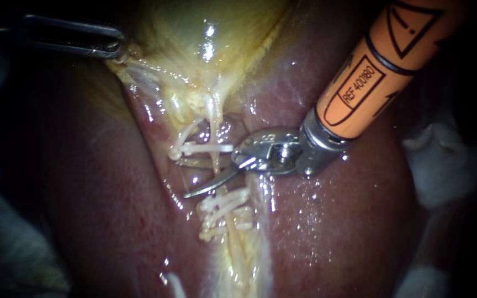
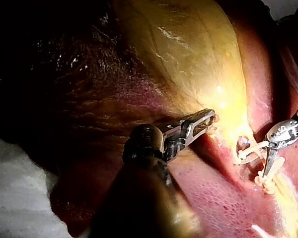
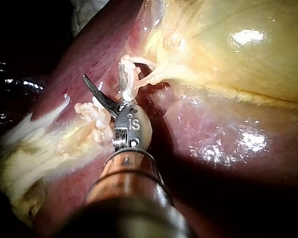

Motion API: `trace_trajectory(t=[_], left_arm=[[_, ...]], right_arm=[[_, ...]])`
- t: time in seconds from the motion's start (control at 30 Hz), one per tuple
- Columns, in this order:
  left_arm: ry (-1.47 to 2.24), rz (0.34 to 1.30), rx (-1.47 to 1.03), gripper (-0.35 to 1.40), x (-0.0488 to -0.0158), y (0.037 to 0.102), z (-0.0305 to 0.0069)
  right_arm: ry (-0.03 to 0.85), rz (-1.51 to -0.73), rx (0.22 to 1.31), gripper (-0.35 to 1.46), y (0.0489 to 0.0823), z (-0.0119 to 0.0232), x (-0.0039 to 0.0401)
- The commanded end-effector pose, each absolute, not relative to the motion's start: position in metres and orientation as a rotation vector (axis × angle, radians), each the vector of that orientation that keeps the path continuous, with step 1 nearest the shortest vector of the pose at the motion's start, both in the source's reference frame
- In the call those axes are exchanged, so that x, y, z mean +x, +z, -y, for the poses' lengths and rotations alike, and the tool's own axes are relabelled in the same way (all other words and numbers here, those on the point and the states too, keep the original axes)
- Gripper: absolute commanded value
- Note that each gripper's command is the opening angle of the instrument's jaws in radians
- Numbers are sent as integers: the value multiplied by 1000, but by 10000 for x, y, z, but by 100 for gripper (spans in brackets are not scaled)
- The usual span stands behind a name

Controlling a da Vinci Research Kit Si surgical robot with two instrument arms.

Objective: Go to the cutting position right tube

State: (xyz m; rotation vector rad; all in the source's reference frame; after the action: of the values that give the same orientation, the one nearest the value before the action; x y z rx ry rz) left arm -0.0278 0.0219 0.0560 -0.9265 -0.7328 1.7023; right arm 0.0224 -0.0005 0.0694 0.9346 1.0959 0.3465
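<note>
Your left instrument (image 1: 118, 48) comes in at the far left. Its jaws are closed on the edge of the gallbladder (image 1: 194, 33), and pale strands of that yellow tissue stretch toward the grip. In the left wrist view the two jaws lie narrow, with the gallbladder's margin caught at their tips.

Your right instrument (image 1: 197, 177), on the orange shaft, reaches in from the far right and ends in two thin curved blades. The blades stand apart at a moderate angle. The nearer one shows plainly as a bright sliver pointing left. The farther one lies half hidden just beneath the upper clip (image 1: 208, 148).

The tube (image 1: 215, 124) runs from the gallbladder's neck toward you, down the pale groove in the liver (image 1: 349, 221). It crosses the gap between the open blades. The upper clip sits across it on the far side of the blades, and a cluster of lower clips (image 1: 224, 205) is bunched on it on the near side. You cannot tell from these views whether either blade is touching the tube. The right wrist view shows the same layout, with one dark blade beside the lower clips and the other up against the upper clip.

White gauze (image 1: 443, 165) lies beyond the liver's right edge.
</note>
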Motion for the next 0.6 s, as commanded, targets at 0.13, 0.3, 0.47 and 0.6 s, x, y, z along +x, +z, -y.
trace_trajectory(t=[0.13, 0.3, 0.47, 0.6], left_arm=[[1702, 733, -926, -35, -278, 561, -219], [1702, 733, -926, -35, -278, 561, -219], [1702, 733, -926, -35, -278, 561, -219], [1702, 733, -926, -35, -278, 561, -219]], right_arm=[[365, -1116, 952, 138, 694, 5, 224], [399, -1160, 996, 138, 687, 12, 224], [391, -1193, 1065, 138, 673, 20, 227], [383, -1223, 1119, 138, 660, 20, 230]])
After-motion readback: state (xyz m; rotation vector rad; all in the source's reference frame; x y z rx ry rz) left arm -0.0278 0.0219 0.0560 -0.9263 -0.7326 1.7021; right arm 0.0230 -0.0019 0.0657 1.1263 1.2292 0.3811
